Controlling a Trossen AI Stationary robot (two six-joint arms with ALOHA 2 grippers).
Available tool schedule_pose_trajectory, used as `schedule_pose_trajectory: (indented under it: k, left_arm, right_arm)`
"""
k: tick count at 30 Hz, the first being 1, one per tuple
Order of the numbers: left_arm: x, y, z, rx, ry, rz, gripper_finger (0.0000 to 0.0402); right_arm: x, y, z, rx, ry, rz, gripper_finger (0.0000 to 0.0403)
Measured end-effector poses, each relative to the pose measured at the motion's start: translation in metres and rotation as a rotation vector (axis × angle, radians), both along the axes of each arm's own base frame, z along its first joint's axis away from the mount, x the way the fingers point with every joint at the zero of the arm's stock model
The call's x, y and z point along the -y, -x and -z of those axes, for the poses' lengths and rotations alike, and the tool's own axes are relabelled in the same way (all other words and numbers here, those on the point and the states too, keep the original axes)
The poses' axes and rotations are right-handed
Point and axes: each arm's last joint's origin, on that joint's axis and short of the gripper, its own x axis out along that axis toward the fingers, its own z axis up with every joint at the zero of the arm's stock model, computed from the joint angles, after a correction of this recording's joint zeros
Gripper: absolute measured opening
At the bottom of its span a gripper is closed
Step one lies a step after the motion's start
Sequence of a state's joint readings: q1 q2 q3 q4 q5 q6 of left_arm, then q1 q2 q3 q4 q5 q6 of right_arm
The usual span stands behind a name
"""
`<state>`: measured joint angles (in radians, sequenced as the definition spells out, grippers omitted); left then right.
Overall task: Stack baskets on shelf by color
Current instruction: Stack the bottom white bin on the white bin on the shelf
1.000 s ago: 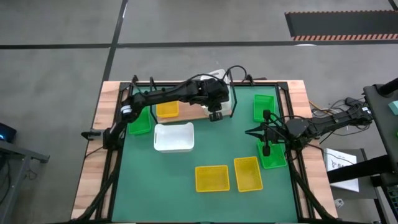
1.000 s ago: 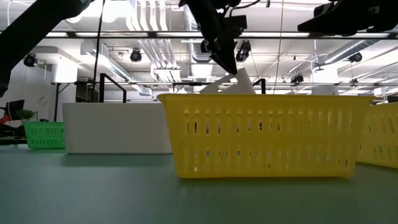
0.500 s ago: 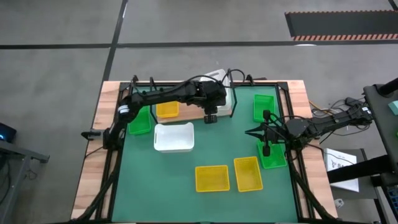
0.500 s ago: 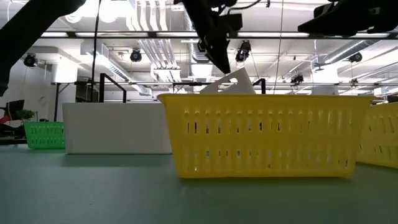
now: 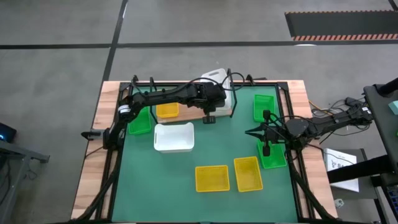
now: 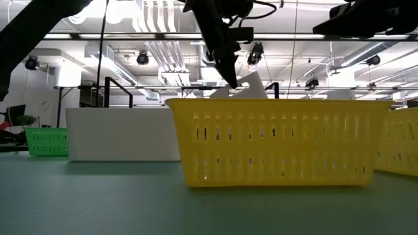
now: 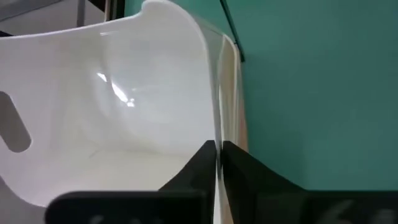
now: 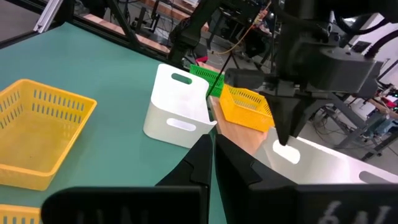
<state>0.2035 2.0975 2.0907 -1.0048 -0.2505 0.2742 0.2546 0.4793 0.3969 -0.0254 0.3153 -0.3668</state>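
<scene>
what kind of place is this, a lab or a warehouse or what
Most likely a robotics lab or workshop in an industrial hall. The ceiling shows exposed ducts and pipes, the floor is bare concrete with a hazard-striped mat, and a green mat covers the work table.

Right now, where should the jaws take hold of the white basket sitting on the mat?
The white basket on the mat sits upright, open side up. Come straight down and pinch the thin rim of one side wall between the jaws.
</scene>
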Motion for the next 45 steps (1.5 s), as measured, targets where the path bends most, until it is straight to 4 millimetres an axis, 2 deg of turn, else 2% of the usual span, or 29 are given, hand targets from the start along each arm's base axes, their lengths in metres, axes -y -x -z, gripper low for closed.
schedule_pose_trajectory:
  k: [11,16,30,37,45]
  left_arm:
    - [0.009,0.003,-0.022,0.006,-0.060,0.011,0.0000]
    - [0.009,0.009,-0.020,-0.067,-0.082,-0.009,0.0000]
    - [0.009,0.009,-0.019,-0.060,-0.070,-0.030,0.0001]
    - [0.009,0.009,-0.012,-0.079,-0.066,-0.031,0.0041]
    - [0.008,0.004,-0.013,-0.011,-0.060,-0.052,0.0099]
  right_arm:
    - [0.000,0.000,0.000,0.000,0.003,-0.001,0.0011]
    - [0.000,0.000,0.000,0.000,0.002,0.000,0.0011]
    - [0.000,0.000,0.000,0.000,0.002,0.000,0.0011]
    - [0.000,0.000,0.000,0.000,0.001,0.000,0.0011]
    - [0.000,0.000,0.000,0.000,0.001,0.000,0.0011]
